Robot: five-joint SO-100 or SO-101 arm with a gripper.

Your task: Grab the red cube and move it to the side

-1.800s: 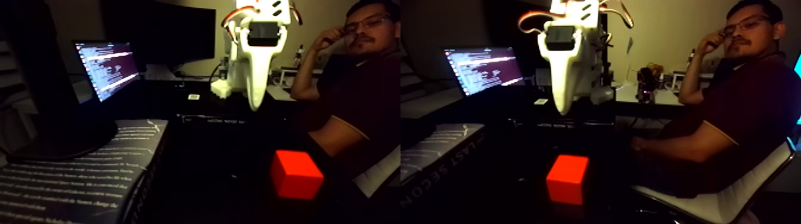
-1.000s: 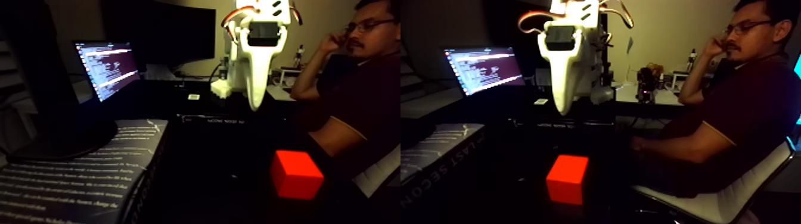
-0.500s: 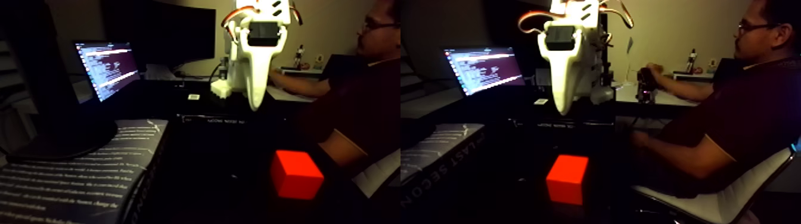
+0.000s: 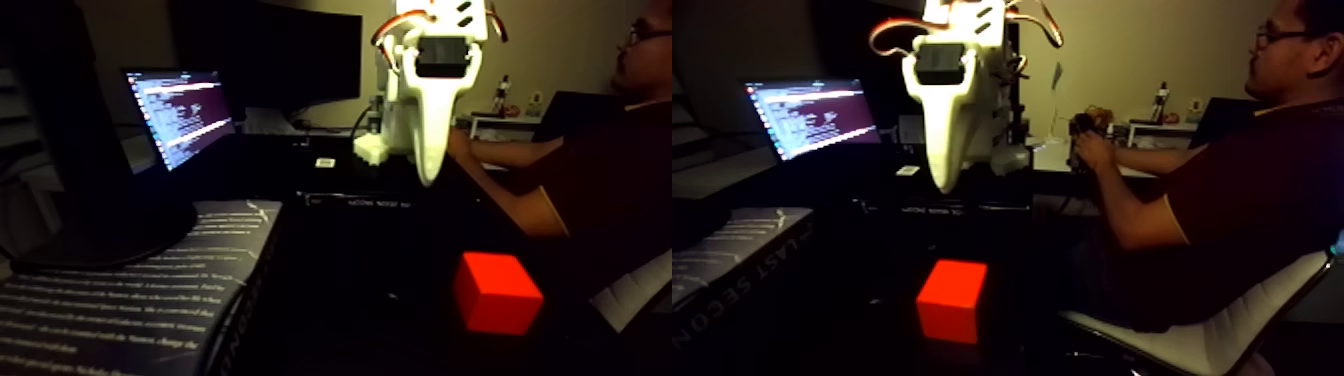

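Dim desk w/ laptop (image 4: pixel 178 112); our claw (image 4: pixel 428 172) hangs above the red cube (image 4: pixel 497 292), can't tell if open. Cube sits on dark tabletop, prob. light, stiff, smooth: we'd pinch flat opposite sides.

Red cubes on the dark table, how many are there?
1. The wide picture holds two side-by-side views of the same scene, so the bright red-orange solid cube appears twice. It sits on the dark tabletop, below and apart from the white gripper. Dark areas may hide more.
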